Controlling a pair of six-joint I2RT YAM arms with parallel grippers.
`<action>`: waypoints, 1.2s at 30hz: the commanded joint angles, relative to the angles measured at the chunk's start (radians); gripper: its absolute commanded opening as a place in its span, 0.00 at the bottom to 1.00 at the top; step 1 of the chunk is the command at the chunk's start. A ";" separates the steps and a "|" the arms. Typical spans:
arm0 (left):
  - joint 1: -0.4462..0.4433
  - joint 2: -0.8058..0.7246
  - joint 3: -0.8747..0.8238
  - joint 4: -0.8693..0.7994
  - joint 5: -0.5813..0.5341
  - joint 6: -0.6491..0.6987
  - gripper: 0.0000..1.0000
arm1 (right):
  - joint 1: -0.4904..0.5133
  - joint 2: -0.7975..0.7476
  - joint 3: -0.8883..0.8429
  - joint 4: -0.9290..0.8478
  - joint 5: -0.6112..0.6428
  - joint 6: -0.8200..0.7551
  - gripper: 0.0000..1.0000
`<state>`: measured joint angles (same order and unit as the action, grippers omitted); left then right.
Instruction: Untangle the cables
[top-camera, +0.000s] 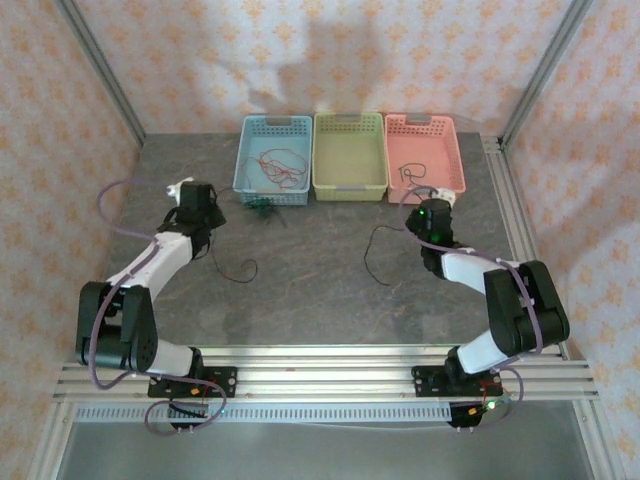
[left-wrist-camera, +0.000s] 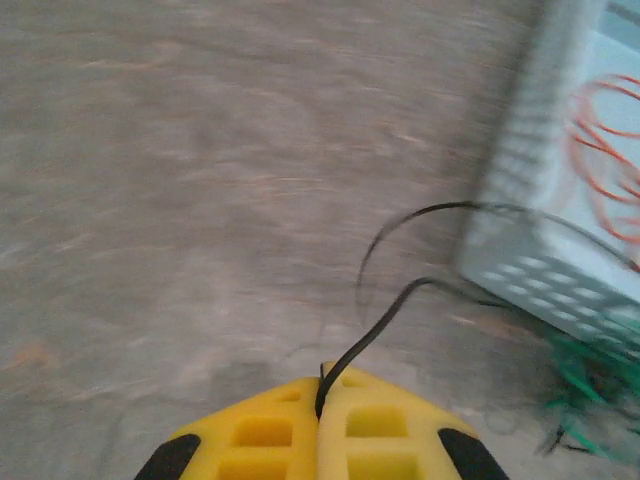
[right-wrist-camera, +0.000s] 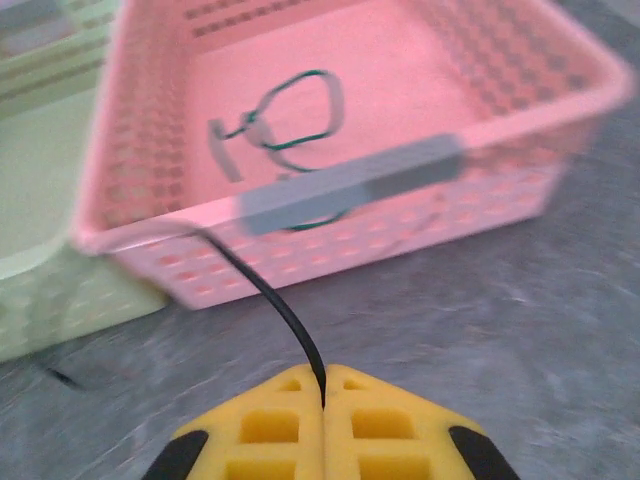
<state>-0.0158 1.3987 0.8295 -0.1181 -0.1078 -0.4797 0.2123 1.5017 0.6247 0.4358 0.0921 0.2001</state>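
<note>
Grey stone-look tabletop, floral-papered walls on three sides.

Overhead view: three baskets along the far edge; blue basket holds red-orange wires; green basket in the middle; pink basket holds a dark green loop; dark green clump lies on the table just in front of the blue basket. Left gripper sits near that basket's left corner, left black wire trailing from it toward the near side; right gripper sits just before the pink basket, right black wire arcing off to its left; whether the two strands are one cable, cannot tell.

Left wrist view (smeared): yellow fingers pressed together, pinching the left black wire, which curves up toward the blue basket; green clump at lower right.

Right wrist view: fingers likewise closed, nipping the right black wire, which rises to the near rim of the pink basket; green loop lies inside.

Handling, my judgement: wires are very light, limp and springy; thin enough to slip from flat pads; likely to snag on basket perforations or on the clump. Best taken near a free end, pulled slowly; one arm anchoring, the other drawing away.
</note>
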 joint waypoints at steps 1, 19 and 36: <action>0.013 -0.053 -0.049 0.077 -0.053 -0.111 0.00 | -0.017 -0.026 -0.032 0.058 0.030 0.095 0.00; -0.070 -0.111 -0.095 0.209 0.049 0.018 0.00 | 0.076 -0.080 -0.141 0.434 -0.248 -0.066 0.00; -0.114 -0.160 -0.127 0.257 0.033 0.058 0.00 | 0.099 -0.284 -0.064 0.410 -0.351 0.001 0.00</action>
<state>-0.1226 1.2591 0.7094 0.1043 -0.0578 -0.4435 0.3073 1.3014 0.4900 0.8726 -0.2146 0.1608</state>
